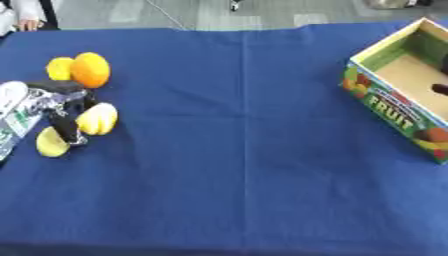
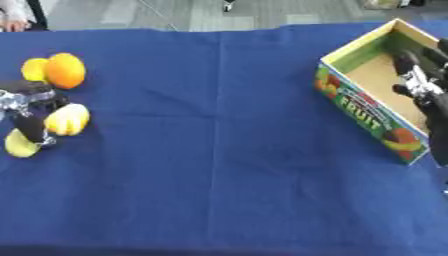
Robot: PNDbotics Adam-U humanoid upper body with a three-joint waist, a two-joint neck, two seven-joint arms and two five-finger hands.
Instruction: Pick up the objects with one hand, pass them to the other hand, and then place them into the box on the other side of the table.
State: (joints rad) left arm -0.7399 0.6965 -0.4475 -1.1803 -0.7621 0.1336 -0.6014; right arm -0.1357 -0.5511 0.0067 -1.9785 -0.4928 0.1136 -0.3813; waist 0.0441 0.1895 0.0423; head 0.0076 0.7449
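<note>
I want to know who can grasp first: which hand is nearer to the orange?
Left. The left hand lies just below the orange, among the yellow fruits; the right hand is far across the table, over the box.

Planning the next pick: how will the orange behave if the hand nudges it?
The orange looks round and smooth, so it would probably roll on the flat blue cloth. It touches a lemon, which may shift too. Its skin looks firm, likely not fragile.
</note>
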